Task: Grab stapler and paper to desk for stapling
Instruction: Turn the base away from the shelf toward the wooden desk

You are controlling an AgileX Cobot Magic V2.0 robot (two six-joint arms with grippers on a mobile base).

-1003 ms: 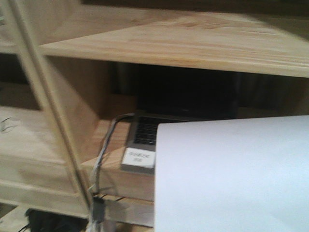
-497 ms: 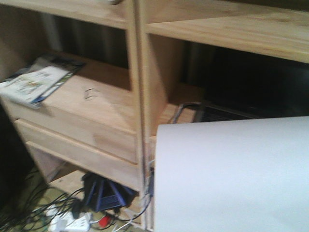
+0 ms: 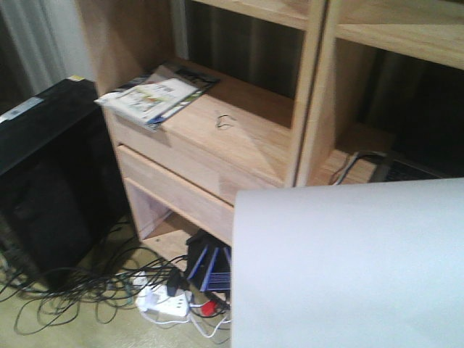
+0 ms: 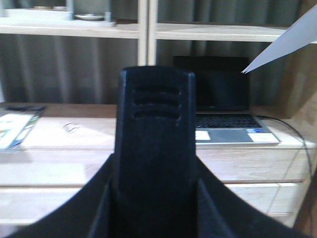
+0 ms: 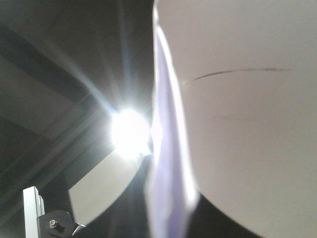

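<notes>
Transit step, by judgement: paper (image 3: 348, 264) held aloft at lower right of front view, edge-on close in right wrist view. Right gripper not made out, so closure cannot be told. Black slotted body, likely stapler (image 4: 154, 129), fills left wrist view. Left gripper closure likewise cannot be told. No desk in view. Next: locate desk, lay sheet flat.

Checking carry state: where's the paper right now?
Front view: the paper fills the lower right, in front of the shelf unit, covering most of the laptop; left wrist view catches its corner, top right.
</notes>
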